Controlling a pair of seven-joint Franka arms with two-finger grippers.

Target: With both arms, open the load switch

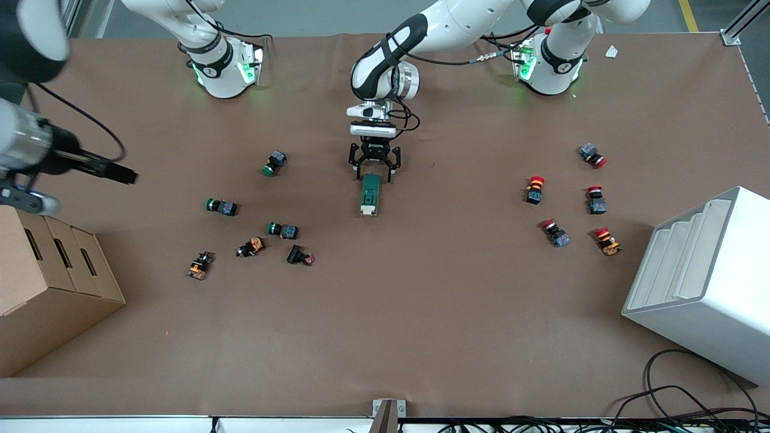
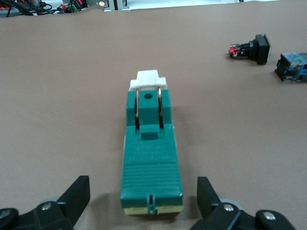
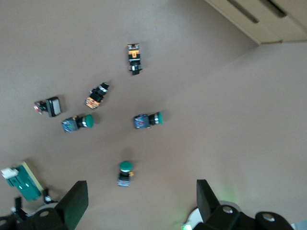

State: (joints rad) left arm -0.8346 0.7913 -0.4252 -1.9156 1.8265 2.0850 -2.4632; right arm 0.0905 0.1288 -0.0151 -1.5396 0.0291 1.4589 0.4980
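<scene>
Approach step: left gripper (image 1: 376, 171), fingers apart, straddles the dark-green rectangular load switch (image 1: 369, 194) end. Next: clamp it. Right gripper (image 3: 139, 203) moves raised, fingers apart.

Bare counter (image 1: 385, 313) lay all around the load switch (image 1: 369, 193), with the left gripper (image 1: 374, 171) straddling its end, jaws spread. The green buttons (image 1: 283, 229) crowded the right arm's end, the red buttons (image 1: 556, 233) and white bin (image 1: 710, 282) the left arm's.
</scene>
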